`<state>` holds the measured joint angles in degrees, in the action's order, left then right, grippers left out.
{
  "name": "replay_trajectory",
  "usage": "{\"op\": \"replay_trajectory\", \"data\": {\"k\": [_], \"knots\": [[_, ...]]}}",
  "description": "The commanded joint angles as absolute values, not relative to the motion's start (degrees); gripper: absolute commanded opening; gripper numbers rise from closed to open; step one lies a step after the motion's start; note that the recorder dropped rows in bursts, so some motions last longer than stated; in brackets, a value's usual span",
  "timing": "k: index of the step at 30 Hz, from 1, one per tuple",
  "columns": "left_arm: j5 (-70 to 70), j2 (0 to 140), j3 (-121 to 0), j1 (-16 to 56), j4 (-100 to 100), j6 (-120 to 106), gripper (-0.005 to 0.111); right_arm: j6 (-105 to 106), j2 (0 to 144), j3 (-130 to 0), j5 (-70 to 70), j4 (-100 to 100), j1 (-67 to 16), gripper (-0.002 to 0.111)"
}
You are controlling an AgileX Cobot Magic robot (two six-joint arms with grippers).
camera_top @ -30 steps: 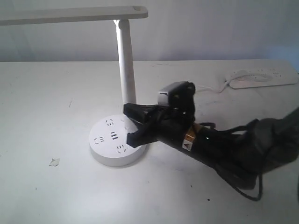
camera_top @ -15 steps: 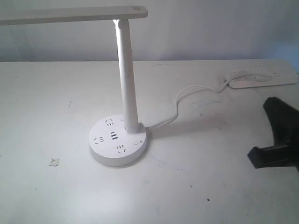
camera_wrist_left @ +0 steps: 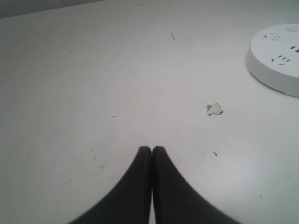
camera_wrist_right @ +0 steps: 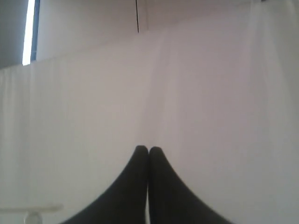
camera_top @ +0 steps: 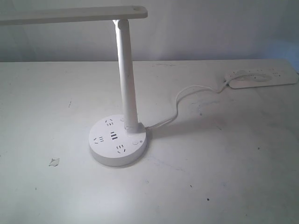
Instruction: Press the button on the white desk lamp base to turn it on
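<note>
The right gripper (camera_wrist_right: 148,150) has quit the mid-table lamp base (camera_top: 117,158) (button (camera_top: 136,143) exposed), so press probably done; it and left gripper (camera_wrist_left: 152,150) closed, empty.

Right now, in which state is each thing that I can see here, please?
white desk lamp base, upright, nothing plugged in.
button, uncovered, nothing touching it.
lamp head, seems lit, glow beneath.
power strip, lying flat, lamp cord leading to it.
left pincer, shut, empty.
right pincer, shut, empty.
</note>
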<state>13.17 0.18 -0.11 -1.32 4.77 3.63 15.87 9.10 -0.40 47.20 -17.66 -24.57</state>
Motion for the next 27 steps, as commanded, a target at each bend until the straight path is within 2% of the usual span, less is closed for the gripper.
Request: {"op": "replay_trajectory", "data": {"k": [1, 4, 14, 20, 27], "knots": [[13.44, 0.00, 0.00, -0.92, 4.76, 3.65, 0.000, 17.67, 0.00, 0.00, 40.32, -16.16, -24.67, 0.000], [13.22, 0.00, 0.00, -1.06, 4.84, 3.65, 0.000, 16.44, 0.18, 0.00, 36.95, -14.13, -24.67, 0.000], [13.33, 0.00, 0.00, -0.96, 5.19, 3.65, 0.000, 13.27, 0.00, 0.00, 1.13, -16.31, -24.67, 0.000], [13.33, 0.00, 0.00, -0.96, 5.19, 3.65, 0.000, 6.16, 0.00, 0.00, -9.84, -18.65, -24.67, 0.000], [13.33, 0.00, 0.00, -0.96, 5.19, 3.65, 0.000, 5.37, 0.00, 0.00, -12.78, -18.57, -24.67, 0.000]]}}
